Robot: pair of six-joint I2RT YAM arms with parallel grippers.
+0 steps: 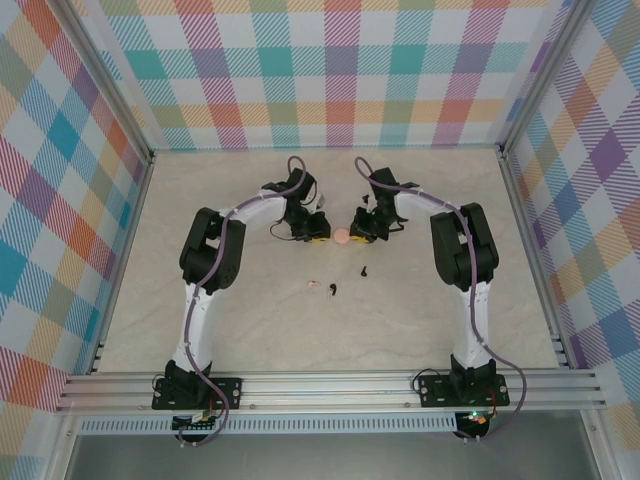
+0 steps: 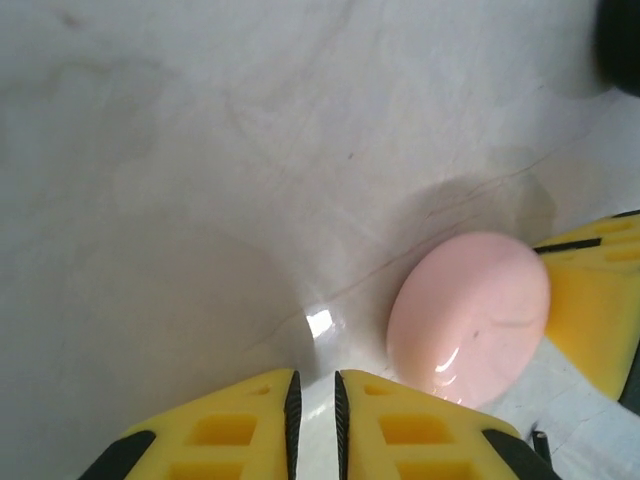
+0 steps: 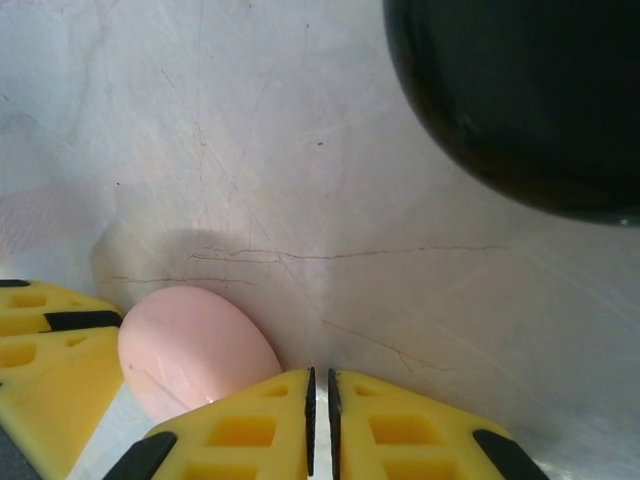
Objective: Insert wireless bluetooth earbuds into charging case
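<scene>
A pink oval charging case (image 1: 342, 237) lies closed on the table between my two grippers. In the left wrist view the case (image 2: 470, 315) sits just right of my left gripper (image 2: 314, 400), which is shut with nothing in it. In the right wrist view the case (image 3: 190, 350) rests against the left finger of my right gripper (image 3: 320, 400), also shut and empty. Nearer the arm bases lie the earbuds: a whitish one (image 1: 312, 286), a black one (image 1: 331, 291) beside it, and another black one (image 1: 363, 270).
A glossy black round object (image 3: 520, 100) is just beyond the right gripper, seen large in the right wrist view. Checked walls (image 1: 340, 70) enclose the marbled table (image 1: 250, 330) at the back and sides. Open surface spreads left and right of the arms.
</scene>
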